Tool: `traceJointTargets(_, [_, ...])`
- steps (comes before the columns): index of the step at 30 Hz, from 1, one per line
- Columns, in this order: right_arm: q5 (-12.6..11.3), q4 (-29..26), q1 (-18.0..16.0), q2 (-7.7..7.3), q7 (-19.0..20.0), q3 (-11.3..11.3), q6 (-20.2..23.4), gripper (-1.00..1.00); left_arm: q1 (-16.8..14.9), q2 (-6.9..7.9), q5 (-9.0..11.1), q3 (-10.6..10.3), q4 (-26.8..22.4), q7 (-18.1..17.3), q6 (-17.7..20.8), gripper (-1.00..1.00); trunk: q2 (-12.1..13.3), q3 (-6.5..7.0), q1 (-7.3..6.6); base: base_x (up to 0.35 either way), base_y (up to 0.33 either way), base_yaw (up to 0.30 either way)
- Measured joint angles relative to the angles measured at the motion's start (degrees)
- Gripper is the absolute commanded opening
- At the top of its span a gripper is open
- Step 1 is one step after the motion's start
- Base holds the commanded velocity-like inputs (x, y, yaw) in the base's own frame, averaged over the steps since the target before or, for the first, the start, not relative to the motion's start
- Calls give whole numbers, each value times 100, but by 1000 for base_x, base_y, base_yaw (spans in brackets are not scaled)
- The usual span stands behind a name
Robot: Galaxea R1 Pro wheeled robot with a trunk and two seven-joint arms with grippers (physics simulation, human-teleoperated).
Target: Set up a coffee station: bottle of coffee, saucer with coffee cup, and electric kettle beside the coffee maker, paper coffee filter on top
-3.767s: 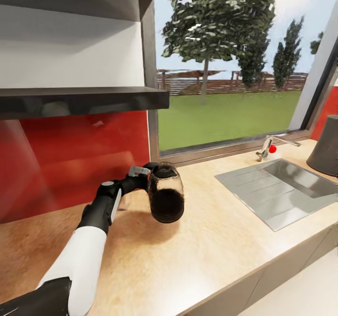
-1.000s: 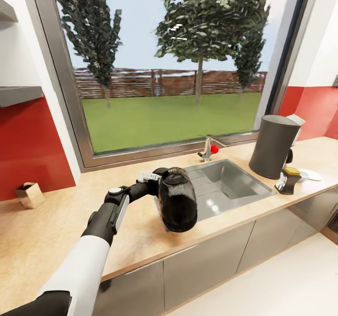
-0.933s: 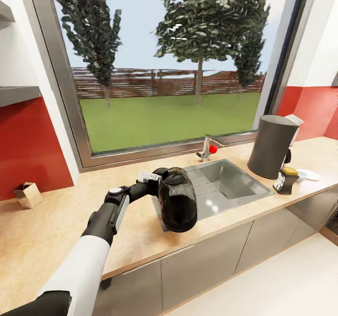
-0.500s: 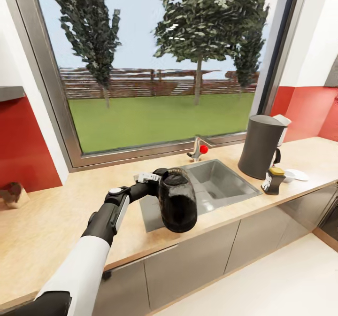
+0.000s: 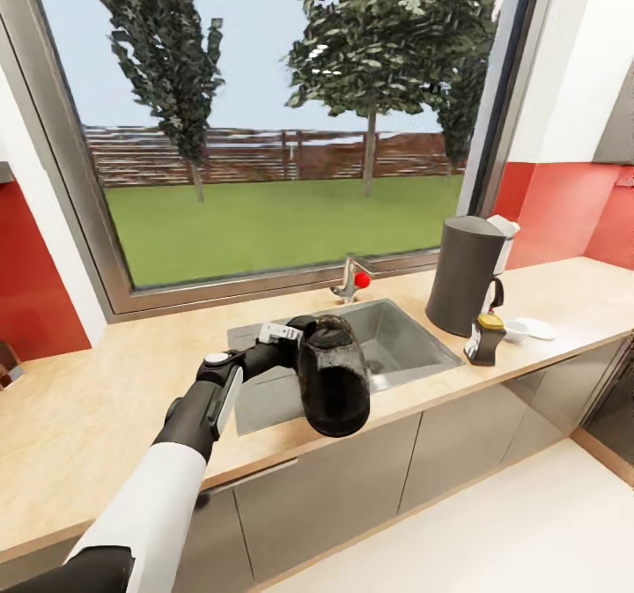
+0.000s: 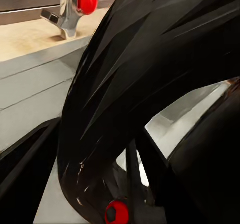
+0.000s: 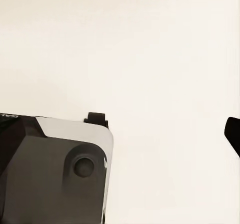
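My left gripper (image 5: 292,344) is shut on the handle of the dark, see-through electric kettle (image 5: 333,387), held in the air over the counter's front edge by the sink. Up close in the left wrist view, the kettle (image 6: 150,79) blocks most of the picture. To the right on the countertop stands the dark grey coffee maker (image 5: 462,276). In front of it is the bottle of coffee (image 5: 483,339) with a yellow lid, and beside that a white saucer with a cup (image 5: 527,329). A dark fingertip (image 7: 233,133) of the right gripper shows over pale floor.
A steel sink (image 5: 387,346) is set into the wooden countertop (image 5: 88,399), with a faucet with a red knob (image 5: 352,280) behind it under a large window. Grey cabinet fronts (image 5: 335,487) run below. A part of my own base (image 7: 55,174) is below the right arm.
The whole view has swung right along the counter: shelf and red wall slid out left, while the sink, coffee maker, bottle and saucer came toward the middle. The kettle stays in my left gripper.
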Motion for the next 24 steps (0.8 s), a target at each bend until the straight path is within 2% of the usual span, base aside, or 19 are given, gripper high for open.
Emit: traceJointTargets(24, [9,9,0,0,0,2,1,100,62,0,-6,-9,-6,0,-1,-100,0,0,0,0,-269,0])
